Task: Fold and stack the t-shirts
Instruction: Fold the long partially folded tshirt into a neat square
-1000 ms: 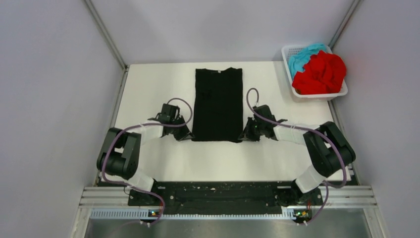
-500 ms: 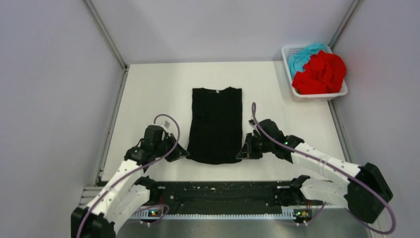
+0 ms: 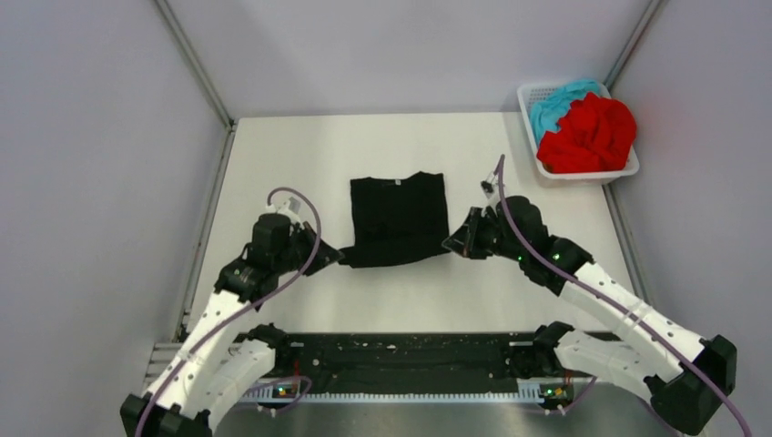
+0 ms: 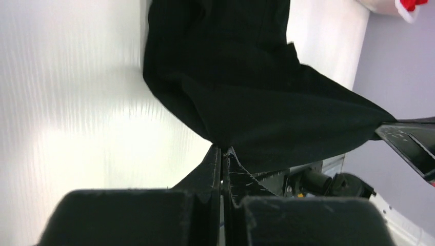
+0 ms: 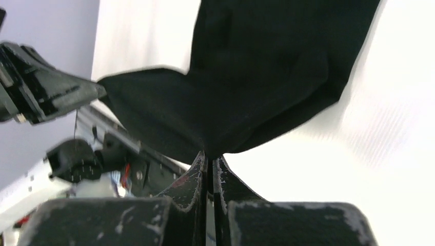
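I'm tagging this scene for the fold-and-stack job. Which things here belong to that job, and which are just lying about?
Part of the job:
- black t-shirt, pinched at two corners by the left gripper and the right gripper
- red t-shirt and teal t-shirt, heaped in the white basket

Just there:
- white basket
- table

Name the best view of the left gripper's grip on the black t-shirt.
Left wrist: the left gripper is shut on the black t-shirt corner, close up. Top external shows it small; right wrist shows it blurred at its edge.
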Robot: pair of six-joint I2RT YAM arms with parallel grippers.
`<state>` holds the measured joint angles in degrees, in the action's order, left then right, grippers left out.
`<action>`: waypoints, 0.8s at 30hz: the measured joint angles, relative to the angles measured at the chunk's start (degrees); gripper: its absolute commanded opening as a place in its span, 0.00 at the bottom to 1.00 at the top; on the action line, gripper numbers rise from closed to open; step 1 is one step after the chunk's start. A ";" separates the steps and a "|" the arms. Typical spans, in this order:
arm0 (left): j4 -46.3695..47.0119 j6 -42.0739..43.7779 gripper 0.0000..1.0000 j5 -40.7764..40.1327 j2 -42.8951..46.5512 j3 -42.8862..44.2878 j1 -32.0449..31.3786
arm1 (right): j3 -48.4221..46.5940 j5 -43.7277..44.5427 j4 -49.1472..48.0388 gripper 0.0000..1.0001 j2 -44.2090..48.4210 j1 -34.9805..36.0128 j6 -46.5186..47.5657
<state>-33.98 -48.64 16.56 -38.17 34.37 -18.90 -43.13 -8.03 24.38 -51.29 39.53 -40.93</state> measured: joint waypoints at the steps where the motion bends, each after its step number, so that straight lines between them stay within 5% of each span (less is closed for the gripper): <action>1: 0.76 0.59 0.00 -0.63 -2.95 1.77 0.00 | -0.98 0.57 -0.83 0.00 -0.81 -0.74 0.50; 13: 7.41 8.41 0.00 -8.74 -32.13 24.70 0.22 | -11.43 -0.92 -10.64 0.00 -19.12 -13.62 4.81; 24: 8.35 11.82 0.00 -7.69 -50.84 38.69 5.22 | -22.38 -7.39 -16.04 0.00 -37.68 -19.61 4.81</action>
<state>-25.63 -36.82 8.86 -89.01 73.06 -13.67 -65.52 -15.42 8.34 -88.97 19.92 -36.12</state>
